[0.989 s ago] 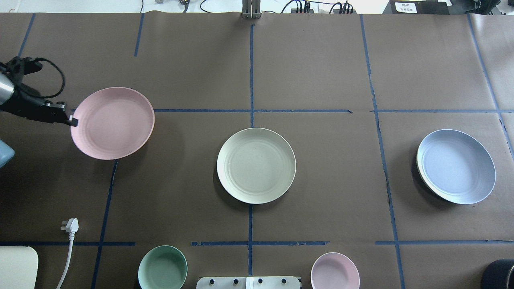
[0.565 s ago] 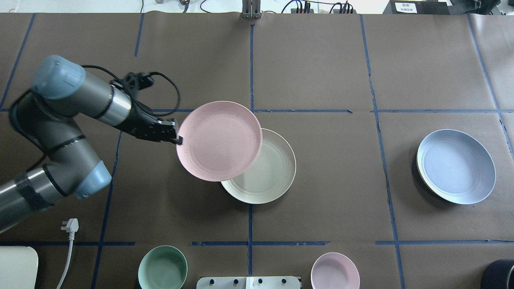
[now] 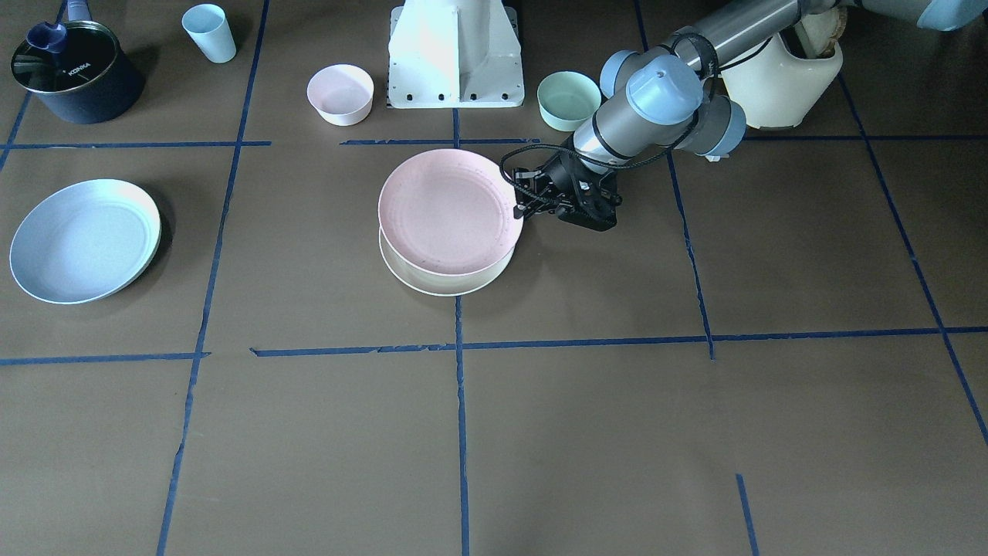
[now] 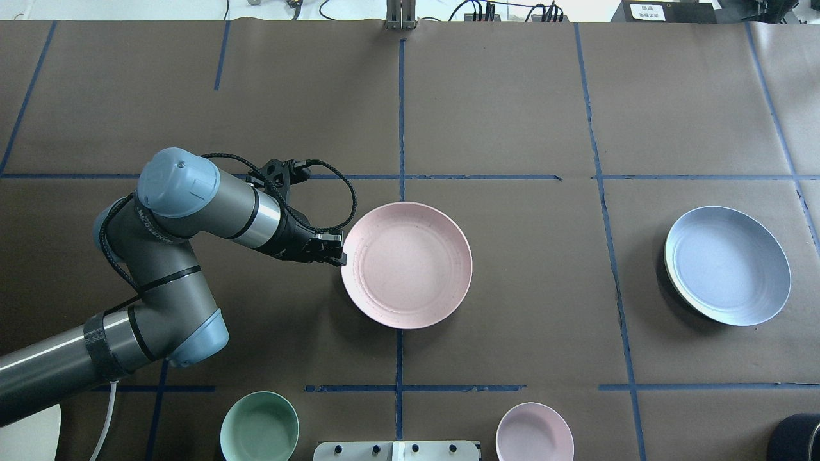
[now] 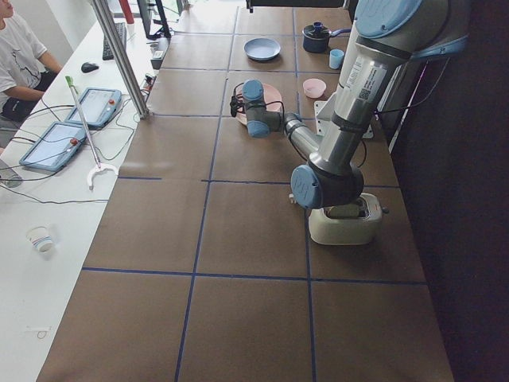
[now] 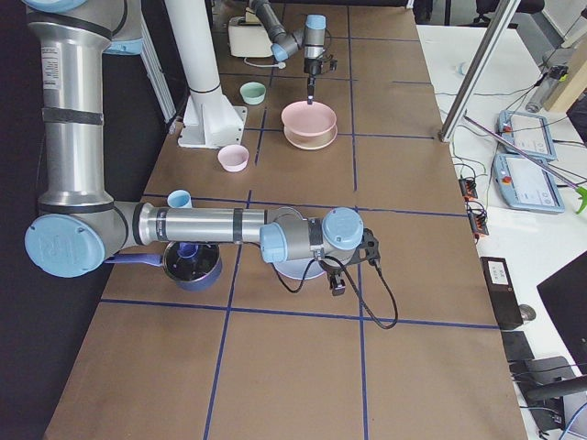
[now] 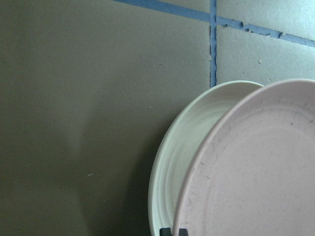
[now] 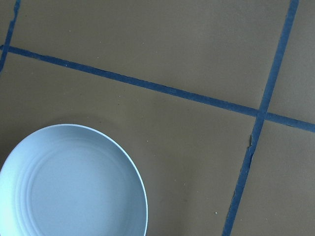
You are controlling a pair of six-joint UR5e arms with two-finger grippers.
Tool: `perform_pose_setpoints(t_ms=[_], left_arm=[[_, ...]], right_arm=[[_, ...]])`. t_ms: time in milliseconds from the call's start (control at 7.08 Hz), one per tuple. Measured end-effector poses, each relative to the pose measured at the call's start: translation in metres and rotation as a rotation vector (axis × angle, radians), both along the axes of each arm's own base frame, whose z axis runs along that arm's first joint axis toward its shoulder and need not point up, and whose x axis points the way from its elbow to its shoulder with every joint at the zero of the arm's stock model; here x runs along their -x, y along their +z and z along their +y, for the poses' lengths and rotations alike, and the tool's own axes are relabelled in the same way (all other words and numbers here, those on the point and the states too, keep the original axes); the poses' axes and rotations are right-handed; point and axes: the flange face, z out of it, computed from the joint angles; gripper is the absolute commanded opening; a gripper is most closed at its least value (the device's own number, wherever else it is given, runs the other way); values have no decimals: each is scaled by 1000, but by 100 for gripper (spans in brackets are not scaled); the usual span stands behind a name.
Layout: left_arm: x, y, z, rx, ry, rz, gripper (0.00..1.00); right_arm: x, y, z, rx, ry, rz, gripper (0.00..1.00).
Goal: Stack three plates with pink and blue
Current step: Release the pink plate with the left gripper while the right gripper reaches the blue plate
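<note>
Pink plate (image 4: pixel 407 264) at mid-table, directly over the cream plate (image 3: pixel 444 287). From overhead it hides the cream one completely. The front view shows a crescent of cream rim below it on the operators' side. My left wrist camera also catches cream rim past the pink edge. Pink looks a little raised. Whether it rests on the cream all round, I cannot tell.

My left gripper (image 4: pixel 337 251) is pinched narrow on the pink rim, on the side toward my left arm.

Blue plate (image 4: pixel 727 266) lies alone on the brown paper (image 4: pixel 512 96), well apart to my right. My right gripper (image 6: pixel 337 286) shows only in the side view, near the blue plate; wide or narrow, I cannot tell.

Near my base: mint-green bowl (image 4: pixel 259 428) and small pink bowl (image 4: pixel 535 432). Further to my right: light blue cup (image 3: pixel 209 32) and dark pot (image 3: pixel 73 71).
</note>
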Motion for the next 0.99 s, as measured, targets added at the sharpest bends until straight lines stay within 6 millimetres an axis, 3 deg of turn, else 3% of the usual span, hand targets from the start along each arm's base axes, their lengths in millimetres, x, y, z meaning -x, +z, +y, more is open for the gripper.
perform_pose_setpoints(t_ms=[283, 424, 707, 848, 989], left_arm=[[0, -1, 1, -17, -39, -2, 100], [9, -10, 1, -29, -55, 16, 100], [30, -25, -5, -43, -88, 44, 100], [34, -26, -8, -44, -97, 47, 100], [36, -26, -10, -43, -102, 47, 100]], right_arm=[[10, 0, 0, 12, -11, 2, 100], [23, 0, 1, 34, -5, 9, 100], [68, 9, 17, 37, 70, 47, 100], [89, 32, 32, 20, 117, 44, 98], [99, 56, 45, 13, 152, 22, 88]])
